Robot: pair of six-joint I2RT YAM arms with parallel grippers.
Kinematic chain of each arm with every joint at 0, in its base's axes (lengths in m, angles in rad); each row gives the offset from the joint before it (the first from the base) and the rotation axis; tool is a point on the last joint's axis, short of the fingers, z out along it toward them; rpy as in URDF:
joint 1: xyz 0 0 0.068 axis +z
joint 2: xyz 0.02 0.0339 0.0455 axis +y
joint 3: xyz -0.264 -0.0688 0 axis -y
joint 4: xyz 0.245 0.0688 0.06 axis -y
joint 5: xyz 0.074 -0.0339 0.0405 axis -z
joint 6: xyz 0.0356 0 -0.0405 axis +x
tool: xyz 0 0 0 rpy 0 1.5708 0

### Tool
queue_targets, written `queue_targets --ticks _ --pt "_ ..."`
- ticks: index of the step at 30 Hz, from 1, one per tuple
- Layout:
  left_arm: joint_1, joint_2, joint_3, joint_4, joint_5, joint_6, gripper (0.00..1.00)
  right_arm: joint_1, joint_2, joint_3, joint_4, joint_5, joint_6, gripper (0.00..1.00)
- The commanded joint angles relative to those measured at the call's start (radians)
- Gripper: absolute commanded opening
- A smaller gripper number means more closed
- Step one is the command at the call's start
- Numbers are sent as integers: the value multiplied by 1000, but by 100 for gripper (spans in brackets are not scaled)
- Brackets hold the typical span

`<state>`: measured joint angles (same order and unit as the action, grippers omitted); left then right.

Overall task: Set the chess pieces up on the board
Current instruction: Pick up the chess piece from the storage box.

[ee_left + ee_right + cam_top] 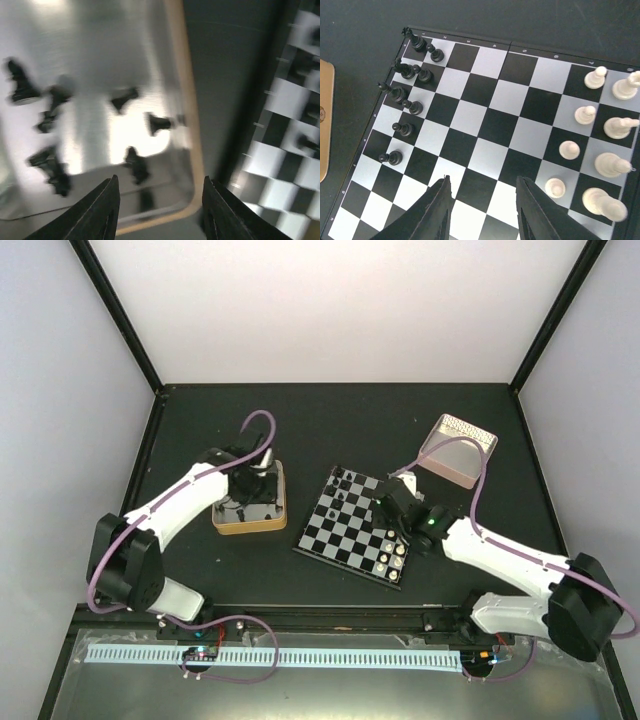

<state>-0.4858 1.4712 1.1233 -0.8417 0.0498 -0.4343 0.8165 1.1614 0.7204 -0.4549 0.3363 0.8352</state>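
The board (352, 525) lies at the table's middle. Along its left edge in the right wrist view stand several black chess pieces (402, 95) in two columns. More black pieces (135, 165) lie scattered, blurred, in the gold-rimmed tin (185, 90). My left gripper (160, 200) hangs open over the tin's corner nearest the board, with nothing between its fingers. My right gripper (482, 197) is open above the board's (492, 122) near-middle squares, holding nothing.
Several white pieces (610, 165) stand along the board's right side. The tin (248, 498) sits left of the board, under the left arm. A pink box (457, 450) lies tilted at the back right. Dark mat surrounds the board.
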Motion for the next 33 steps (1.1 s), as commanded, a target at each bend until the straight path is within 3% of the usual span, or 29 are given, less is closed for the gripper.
queue_targets --ticks 1,9,17,33 --pt "127 -35 -108 153 -43 -38 47 -6 68 56 27 -34 -11 37" --pt "211 119 -94 216 -47 2 29 -6 145 106 28 -96 -13 33" --pt "226 187 -71 221 -121 -3 42 -5 151 116 19 -107 -10 33" --pt "233 292 -78 253 -134 5 35 -6 162 126 7 -117 -12 32"
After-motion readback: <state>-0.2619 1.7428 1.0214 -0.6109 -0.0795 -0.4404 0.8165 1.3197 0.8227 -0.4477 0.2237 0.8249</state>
